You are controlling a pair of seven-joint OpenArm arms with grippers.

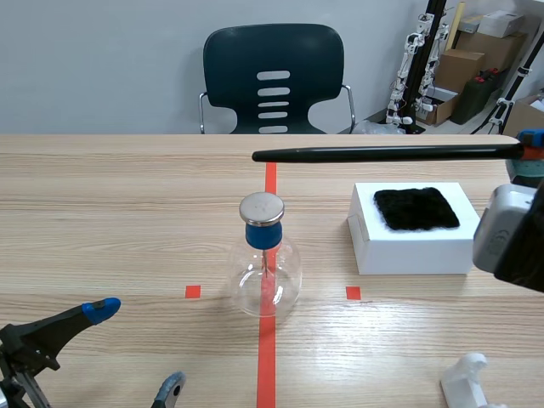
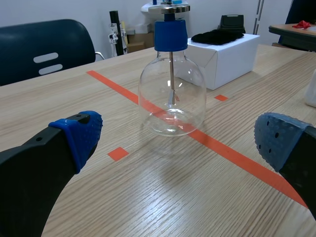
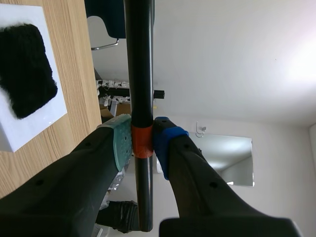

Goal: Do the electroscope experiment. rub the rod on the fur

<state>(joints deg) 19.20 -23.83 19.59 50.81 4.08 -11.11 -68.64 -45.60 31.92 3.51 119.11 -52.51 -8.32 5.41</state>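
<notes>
One rod [image 1: 382, 154], one patch of black fur [image 1: 416, 208], one electroscope [image 1: 266, 255]: that is your whole kit, and only the first two matter for the move ahead. Your right gripper [image 3: 143, 140] has the rod pinched between its two pads at the orange band [image 3: 142, 148] near the butt end, so most of the shaft runs out ahead of the jaws. In the scene view the rod hangs level above the table, its long axis running across from your right to your left. Its free tip reaches just past the centre tape line, above and beyond the electroscope's metal cap. The fur lies flat on top of the single white box [image 1: 412, 251] on your right side, below the rod's middle stretch and apparently a little nearer to you than the shaft. The rod and fur are apart, not touching. I judge you will need to bring the shaft down, and probably toward you, until it lies across the fur, then stroke along the rod's own axis. Your right arm is the nearer one and already holds the tool. Your left gripper [image 1: 136, 347] rests low on your left with its jaws spread wide and nothing between them, facing the flask.
</notes>
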